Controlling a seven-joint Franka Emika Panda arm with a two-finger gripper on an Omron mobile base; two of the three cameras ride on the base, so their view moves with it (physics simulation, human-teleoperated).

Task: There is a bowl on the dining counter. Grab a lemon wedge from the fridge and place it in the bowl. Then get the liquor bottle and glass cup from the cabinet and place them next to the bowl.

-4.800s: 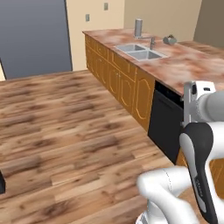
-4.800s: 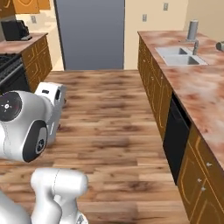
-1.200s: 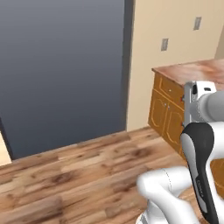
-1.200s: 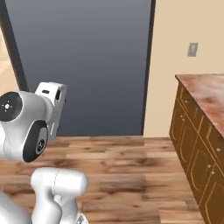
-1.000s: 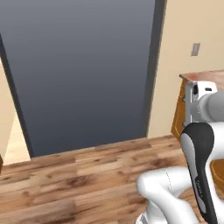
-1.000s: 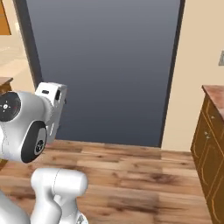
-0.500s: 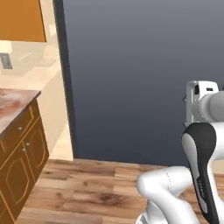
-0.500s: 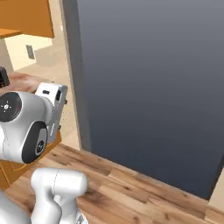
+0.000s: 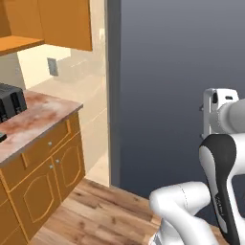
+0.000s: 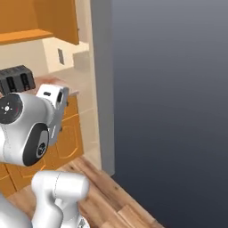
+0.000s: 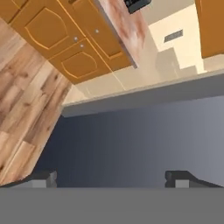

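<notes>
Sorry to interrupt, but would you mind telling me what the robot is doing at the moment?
The robot is turning left in front of a tall dark panel. Its hand points at the panel with fingers wide apart and holds nothing. To the left is a counter with wooden cabinets below and a dark toaster on top. No lemon wedge has been fetched so far.

**Kitchen corner beside a dark grey panel**

A tall dark grey panel [image 9: 177, 86] is seen at the right. To its left, cream walls [image 9: 72, 72] with an outlet [image 9: 52, 66] are shown. Orange wall cabinets [image 9: 62, 21] are hung above a mottled counter [image 9: 33, 117] over wooden base cabinets [image 9: 43, 184]. Plank flooring [image 9: 105, 215] is laid below.
</notes>
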